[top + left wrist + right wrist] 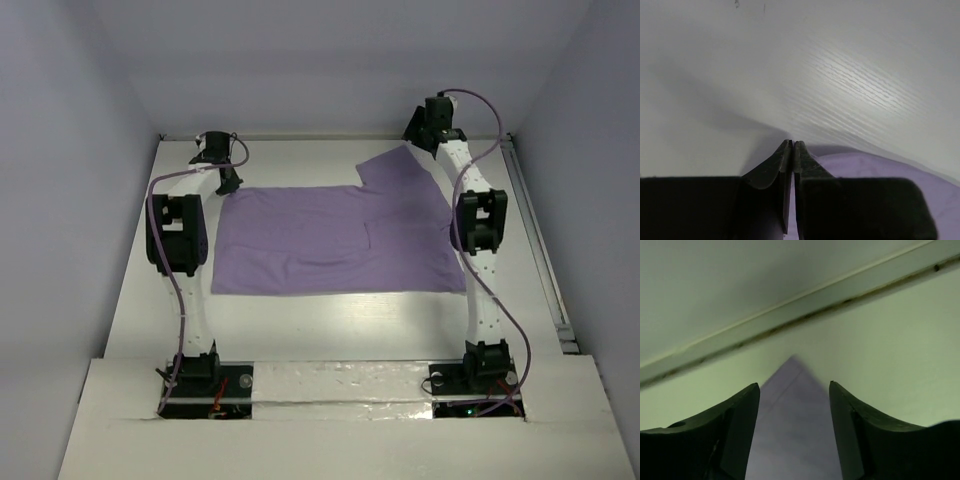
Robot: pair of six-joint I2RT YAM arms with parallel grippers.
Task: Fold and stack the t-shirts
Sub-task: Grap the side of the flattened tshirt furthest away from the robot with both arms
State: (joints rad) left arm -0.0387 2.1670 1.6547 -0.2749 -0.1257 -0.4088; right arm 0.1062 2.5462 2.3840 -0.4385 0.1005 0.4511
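The plain lavender-purple short-sleeved t-shirt (330, 240) lies spread flat on the white table (330, 325) between the arms, one sleeve (393, 170) poking far right. The right gripper (794, 386) hangs over that sleeve's tip, jaws wide, holding nothing. The left gripper (792, 143) is closed tight at the far-left corner (fabric pinched? can't tell), likely readying a fold. No bin in sight.

You count one lavender t-shirt (335, 240), one table (330, 320), two arms, the left arm (185, 250) and right arm (480, 230), and two grippers, the left gripper (792, 142) and right gripper (794, 385).
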